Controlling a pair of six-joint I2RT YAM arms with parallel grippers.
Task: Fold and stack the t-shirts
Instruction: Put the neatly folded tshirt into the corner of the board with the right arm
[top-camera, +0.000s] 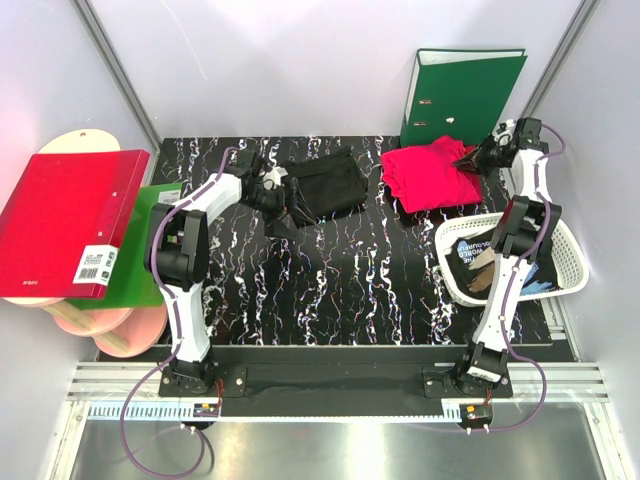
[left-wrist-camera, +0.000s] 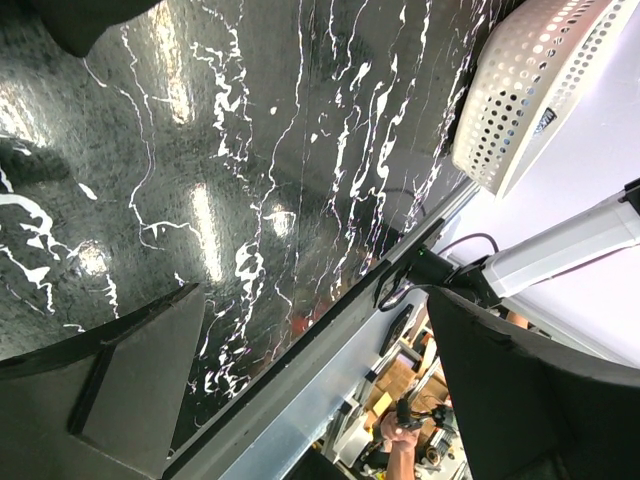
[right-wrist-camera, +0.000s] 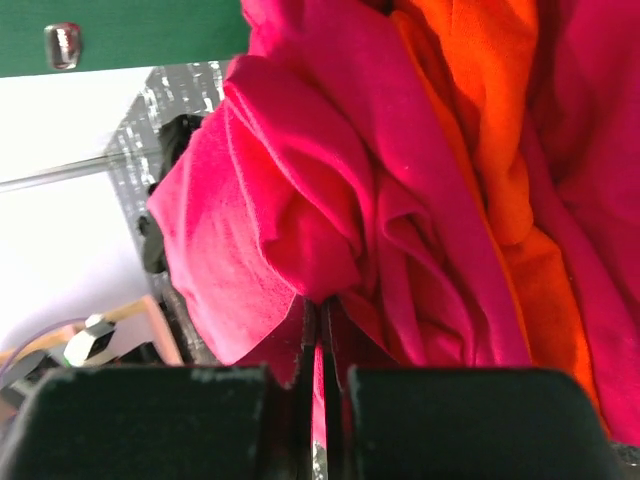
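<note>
At the table's (top-camera: 350, 290) far right corner, the right gripper (top-camera: 472, 157) pinches a fold of the pink t-shirt (top-camera: 428, 176), probably to spread it. The left gripper (top-camera: 272, 192), fingers apart, hovers beside the black t-shirt (top-camera: 328, 185).

Each arm is built from white moulded link shells joined by black cylindrical joint housings. The left arm (top-camera: 185, 270) and the right arm (top-camera: 505, 270) are identical in finish. Each stands on a black base plate (top-camera: 195, 378).

A purple cable (top-camera: 135, 425) leaves each base and loops outward, at 7 o'clock on the left unit and 4 o'clock on the right.

The left gripper (left-wrist-camera: 312, 295) has broad, matte-black, wedge-shaped fingers (left-wrist-camera: 130, 400). The right gripper (right-wrist-camera: 320, 315) has black blocks ending in thin flat tips.
</note>
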